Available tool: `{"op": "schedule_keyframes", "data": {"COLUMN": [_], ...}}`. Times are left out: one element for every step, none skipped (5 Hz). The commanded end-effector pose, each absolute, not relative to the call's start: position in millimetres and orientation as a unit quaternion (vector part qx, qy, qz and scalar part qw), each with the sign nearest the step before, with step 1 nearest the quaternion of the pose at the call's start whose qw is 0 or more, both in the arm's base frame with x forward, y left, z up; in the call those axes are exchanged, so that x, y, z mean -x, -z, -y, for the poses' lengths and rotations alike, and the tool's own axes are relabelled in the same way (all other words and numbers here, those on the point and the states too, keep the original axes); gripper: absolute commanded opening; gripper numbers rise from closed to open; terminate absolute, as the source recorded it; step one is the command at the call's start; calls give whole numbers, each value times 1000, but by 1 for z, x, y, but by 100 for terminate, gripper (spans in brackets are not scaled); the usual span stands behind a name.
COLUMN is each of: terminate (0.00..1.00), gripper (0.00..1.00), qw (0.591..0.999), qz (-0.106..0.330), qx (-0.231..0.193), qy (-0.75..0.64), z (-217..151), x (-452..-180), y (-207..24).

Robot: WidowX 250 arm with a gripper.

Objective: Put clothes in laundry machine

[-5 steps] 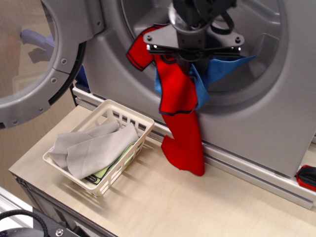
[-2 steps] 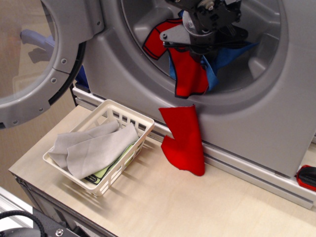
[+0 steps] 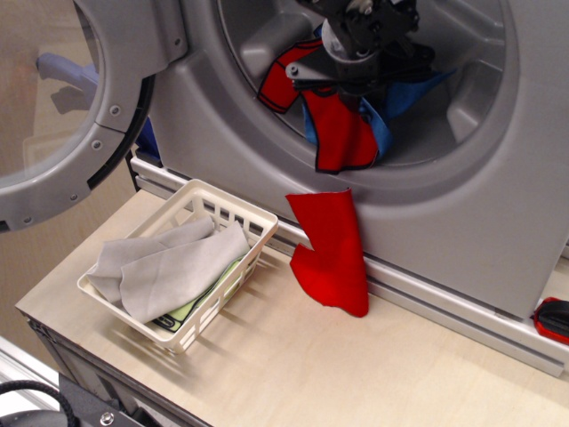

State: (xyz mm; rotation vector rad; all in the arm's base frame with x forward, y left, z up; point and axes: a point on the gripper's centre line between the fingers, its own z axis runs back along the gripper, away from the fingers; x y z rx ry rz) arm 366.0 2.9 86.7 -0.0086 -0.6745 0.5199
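Note:
The silver-grey laundry machine (image 3: 462, 205) fills the back, and its round door (image 3: 80, 107) is swung open at the left. My gripper (image 3: 356, 76) is inside the round opening. It is shut on the red T-shirt with black trim (image 3: 338, 133), which hangs from it in the drum with one sleeve out to the left. A blue cloth (image 3: 404, 93) hangs behind the shirt. A second red piece (image 3: 331, 258) hangs outside, against the machine's front below the opening, down to the table. I cannot tell whether it joins the held shirt. My fingertips are hidden by cloth.
A small white slatted basket (image 3: 233, 212) with grey cloths (image 3: 169, 262) stands on the light wooden table (image 3: 356, 374) at the left, close to the machine. A red and black object (image 3: 553, 318) lies at the right edge. The table's front edge runs along the lower left.
My gripper has moved slightly down and deeper into the drum with the red T-shirt and blue cloth. The lower red piece stayed outside against the machine's front. Since 0.4 s ago, little has moved.

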Motion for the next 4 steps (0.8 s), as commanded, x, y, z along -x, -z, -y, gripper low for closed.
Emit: {"op": "schedule_keyframes", "data": {"terminate": [0,0,0,0], "gripper": [100,100,100,100], "qw": [904,903,902,909], "qz": [344,343,351,342], "qx": [36,48,66,83], "qy": [-250,-254,-244,-224], "z": [-4,-5,2,22], "x": [-362,-361,-355,-340], "y": [-113,-117,-122,-136]}}
